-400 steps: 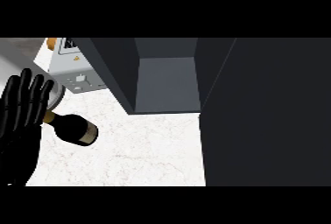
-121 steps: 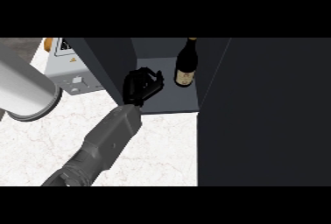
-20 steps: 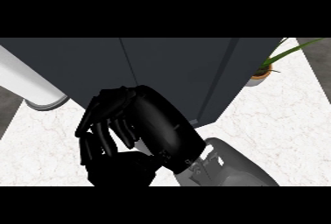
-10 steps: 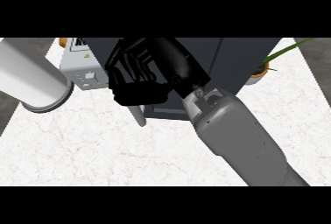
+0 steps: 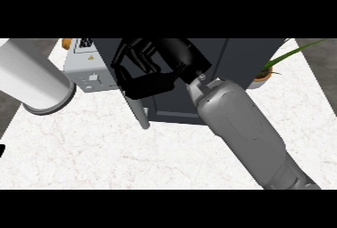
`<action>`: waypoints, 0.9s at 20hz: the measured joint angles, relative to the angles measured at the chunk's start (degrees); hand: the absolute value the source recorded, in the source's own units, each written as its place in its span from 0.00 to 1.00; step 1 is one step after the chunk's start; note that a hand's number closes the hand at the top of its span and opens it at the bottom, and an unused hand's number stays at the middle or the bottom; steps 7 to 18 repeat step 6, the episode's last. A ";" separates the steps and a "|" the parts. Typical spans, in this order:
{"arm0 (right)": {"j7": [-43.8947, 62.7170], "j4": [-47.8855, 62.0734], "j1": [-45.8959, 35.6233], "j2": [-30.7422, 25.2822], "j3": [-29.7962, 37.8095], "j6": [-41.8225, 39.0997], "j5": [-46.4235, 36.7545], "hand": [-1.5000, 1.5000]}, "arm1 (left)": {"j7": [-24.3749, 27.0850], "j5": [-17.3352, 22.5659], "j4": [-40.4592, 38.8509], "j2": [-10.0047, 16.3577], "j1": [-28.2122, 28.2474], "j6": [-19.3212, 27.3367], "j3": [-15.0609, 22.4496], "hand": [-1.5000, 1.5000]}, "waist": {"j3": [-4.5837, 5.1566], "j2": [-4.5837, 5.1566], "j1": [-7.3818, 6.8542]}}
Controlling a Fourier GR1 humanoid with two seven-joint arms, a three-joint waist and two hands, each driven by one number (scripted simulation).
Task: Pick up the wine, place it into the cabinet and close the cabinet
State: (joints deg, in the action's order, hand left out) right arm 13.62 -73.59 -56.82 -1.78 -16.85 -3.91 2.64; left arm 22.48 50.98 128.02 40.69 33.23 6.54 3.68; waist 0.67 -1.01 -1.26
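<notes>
1. Step in hand, as judged: closing the cabinet (image 5: pixel 253 58). The door (image 5: pixel 174 104) stands slightly ajar, and its pale handle slants out over the counter (image 5: pixel 99 151)
2. The wine does not show. The door covers the cabinet's inside, so the bottle is presumably within, though this cannot be confirmed
3. The right hand (image 5: pixel 154 67) reaches in from the lower right on its grey forearm (image 5: pixel 240 127). Its fingers (image 5: pixel 135 55) are bent and drawn together, laid against the upper part of the door near the free edge. It holds nothing
4. Only a small black tip of the left hand is seen, at the left edge of the picture. A large pale cylinder (image 5: pixel 33 84) fills the left side, and what it is cannot be told
5. Nearby: a light grey box (image 5: pixel 85 73) just left of the cabinet, and a potted plant (image 5: pixel 270 73) to its right
6. Recommendations for the push:
   - Keep contact close to the free edge, where the door swings most readily
   - Press along the door's arc towards the cabinet front, not downwards
   - Keep the fingers off the closing gap so they are not trapped
   - Follow through until the door is flush with the cabinet
   - Keep the forearm clear of the plant
</notes>
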 measured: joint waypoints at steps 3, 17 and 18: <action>-2.82 1.88 -0.70 -0.38 0.26 -1.21 -0.05 1.00 | -0.56 -1.27 -0.60 -0.83 -2.37 1.54 1.51 0.00 | 0.17 -0.10 -0.12; -4.75 3.56 -1.62 -0.54 0.41 -2.43 0.02 1.00 | -1.32 -2.07 -1.58 -1.70 -5.05 3.15 2.87 0.00 | 0.36 -0.11 -0.03; -4.75 3.56 -1.62 -0.54 0.41 -2.43 0.02 1.00 | -1.32 -2.07 -1.58 -1.70 -5.05 3.15 2.87 0.00 | 0.36 -0.11 -0.03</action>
